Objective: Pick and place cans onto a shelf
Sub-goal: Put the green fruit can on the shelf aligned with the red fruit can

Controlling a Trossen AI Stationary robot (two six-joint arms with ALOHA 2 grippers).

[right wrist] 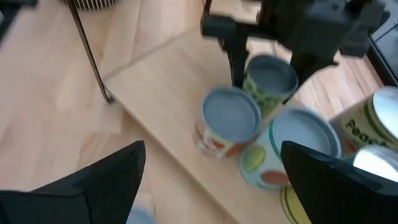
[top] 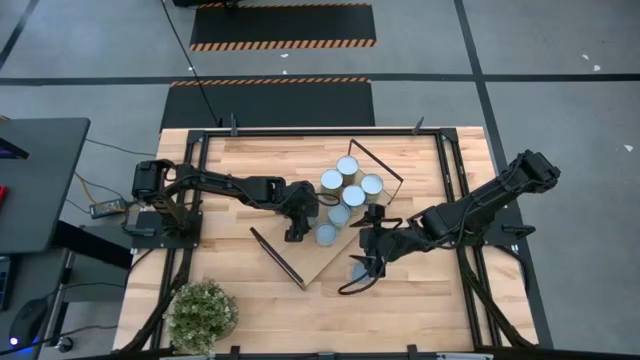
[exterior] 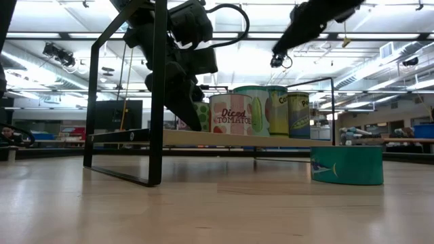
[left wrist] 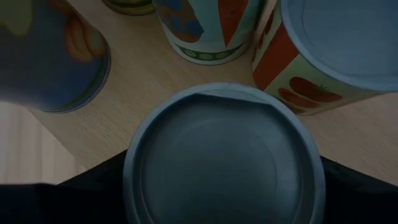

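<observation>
1. Cans with pale silvery lids [top: 352,180] stand clustered on the rectangular light-wood shelf with black end frames [top: 300,255].
2. Left gripper [top: 310,222] straddles one shelf can [left wrist: 224,158], fingers spread around it.
3. Right gripper [top: 366,252] hovers released above a short teal tin [exterior: 346,165] on the plank table [top: 420,310] beside the shelf.

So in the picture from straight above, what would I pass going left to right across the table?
Potted plant → left claw → can on the shelf → right claw.
</observation>
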